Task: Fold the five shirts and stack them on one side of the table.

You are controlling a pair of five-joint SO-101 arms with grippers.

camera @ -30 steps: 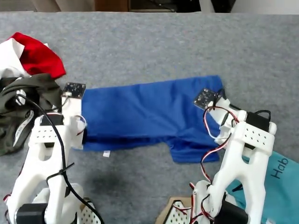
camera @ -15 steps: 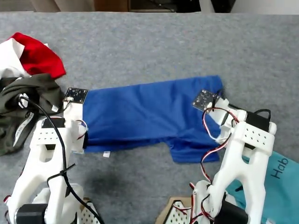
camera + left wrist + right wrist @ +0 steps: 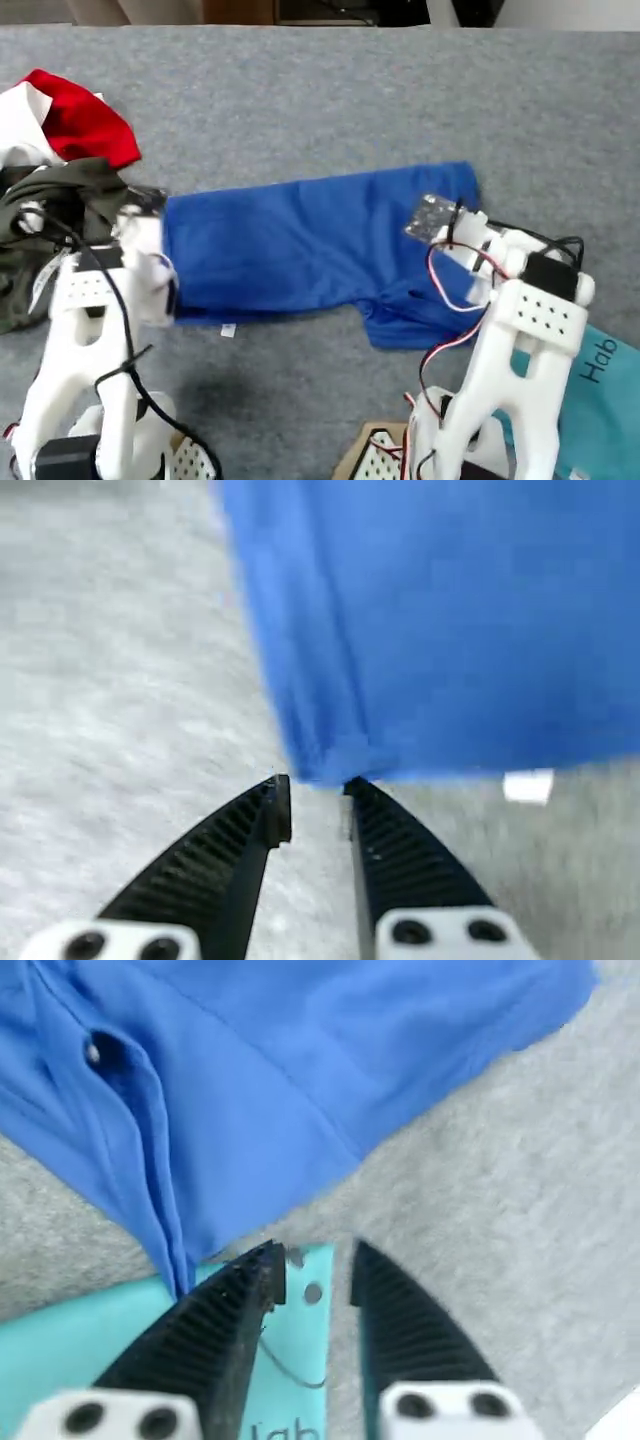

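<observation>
The left hand (image 3: 315, 805) has two black, ribbed, tapering fingers (image 3: 240, 855) set a narrow gap apart, with nothing between them. Their tips sit just short of a corner of the blue shirt (image 3: 450, 630), low over the table (image 3: 110, 680). The cloth there is smooth and thin, with its edge doubled into soft lengthwise folds. A small white tag (image 3: 527, 785) pokes out from the hem nearby.

The right hand (image 3: 318, 1270) is also parted and holds nothing. Its ribbed fingers hover over the edge of a teal shirt (image 3: 100, 1350), where the blue shirt's rumpled end overlaps it.

From above, the blue shirt (image 3: 300, 250) lies as a long folded band across the middle of the table (image 3: 350, 90), between the two white arms. One sleeve sticks out towards the right arm. The table has a grey, felt-like cover. The teal shirt (image 3: 600, 400) lies flat at the near right corner. At the left edge, red (image 3: 80, 120), white (image 3: 20, 120) and dark olive (image 3: 40, 220) garments sit in a crumpled heap.
</observation>
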